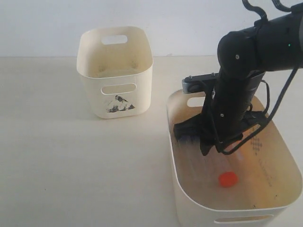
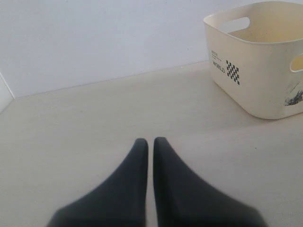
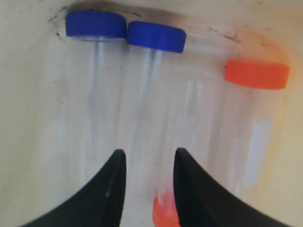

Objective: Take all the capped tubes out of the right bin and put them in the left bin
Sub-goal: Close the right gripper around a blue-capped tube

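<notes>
Right wrist view: right gripper (image 3: 149, 152), jaws parted, straddles one blue-capped tube (image 3: 144, 109) among four capped tubes (image 3: 189, 113) lying side by side in the right bin (image 1: 187, 208), at the near right corner of the bench (image 1: 71, 165). Close on that barrel alone, then lift straight. The left gripper (image 2: 150, 142) is clenched, empty; left bin (image 1: 94, 94) toward the far edge.

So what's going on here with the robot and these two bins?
The right gripper is down in the right bin, open over the tubes lying side by side on its floor. Nothing is gripped yet. All four tubes are in that bin, and none shows in the left bin. The left gripper hangs shut over the table.
</notes>
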